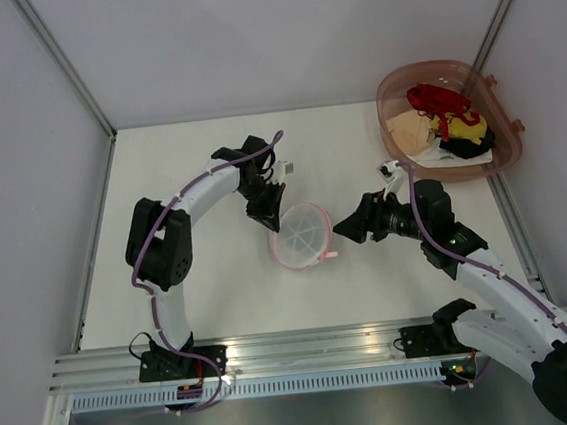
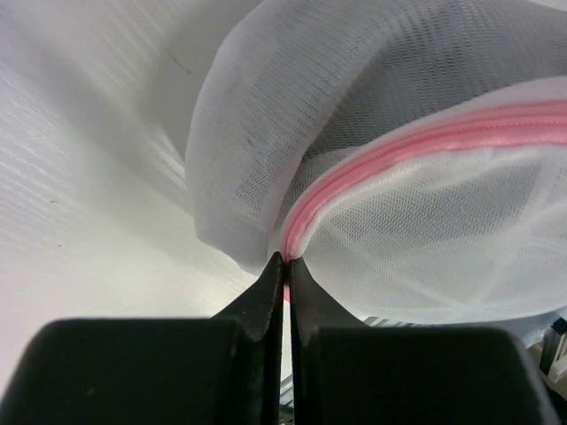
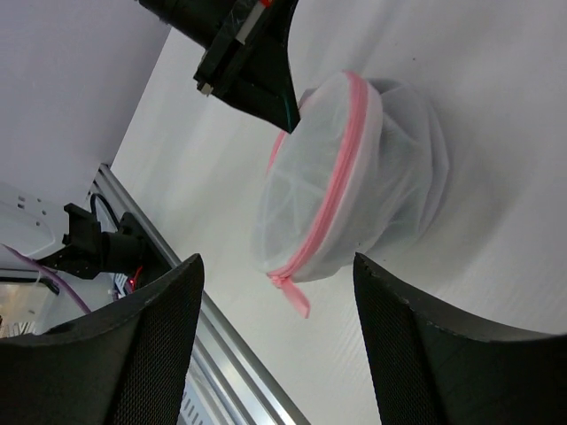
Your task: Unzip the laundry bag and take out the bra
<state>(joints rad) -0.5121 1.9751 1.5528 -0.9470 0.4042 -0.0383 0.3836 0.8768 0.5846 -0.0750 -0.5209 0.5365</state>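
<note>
Left wrist shows left gripper [image 2: 285, 266] clamping laundry bag [image 2: 399, 133] (right gripper [image 3: 276, 258] apparently open, empty).

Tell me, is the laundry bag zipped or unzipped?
Zipped shut, as far as visible: the pink zipper on the laundry bag runs as one closed line in both wrist views.

A translucent pinkish-brown plastic basket [image 1: 390, 130] sits at the far right corner of the white table [image 1: 189, 171], its right side past the table's edge. Inside it lie a red garment [image 1: 435, 97], a tan cloth [image 1: 411, 128], a yellow piece [image 1: 469, 129] and a black piece [image 1: 468, 146]. An aluminium rail [image 1: 306, 346] runs along the table's near edge.
</note>
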